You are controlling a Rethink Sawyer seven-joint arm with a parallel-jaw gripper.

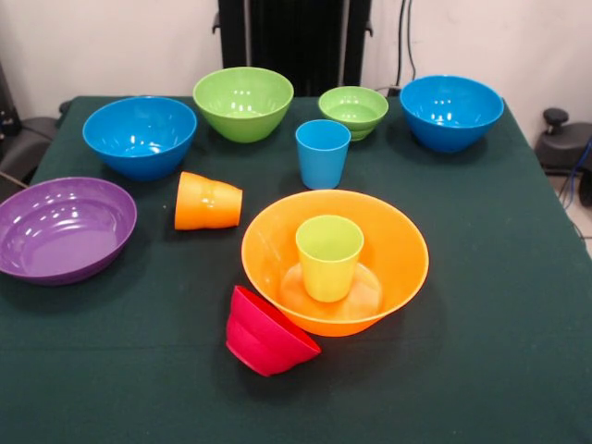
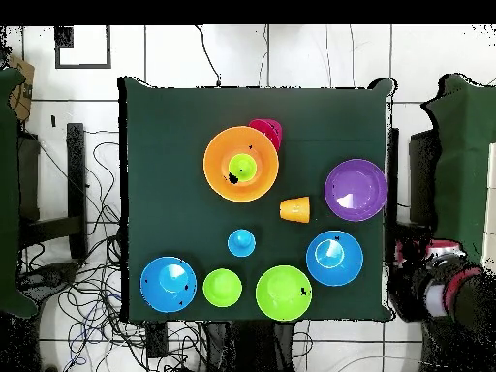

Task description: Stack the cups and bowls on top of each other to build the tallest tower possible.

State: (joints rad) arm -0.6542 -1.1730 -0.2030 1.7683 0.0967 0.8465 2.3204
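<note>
The big orange bowl (image 1: pixel 398 277) (image 2: pixel 218 160) sits mid-table with the lime green cup (image 1: pixel 329 256) (image 2: pixel 242 168) upright inside it. The small red bowl (image 1: pixel 266 335) (image 2: pixel 266 129) leans tilted against its near side. The orange cup (image 1: pixel 207 202) (image 2: pixel 294 209) lies on its side. The blue cup (image 1: pixel 322 153) (image 2: pixel 241 242) stands upright. The purple bowl (image 1: pixel 60 228) (image 2: pixel 356 190), two blue bowls (image 1: pixel 140 136) (image 1: pixel 450 111), the large green bowl (image 1: pixel 243 103) and the small green bowl (image 1: pixel 352 111) stand apart. The red and black arm (image 2: pixel 448 286) is drawn back beside the table.
The green tablecloth (image 1: pixel 499 351) covers the table. A black pedestal (image 1: pixel 294 37) stands at the far side. Cables lie on the floor (image 2: pixel 77 291) around the table in the overhead view.
</note>
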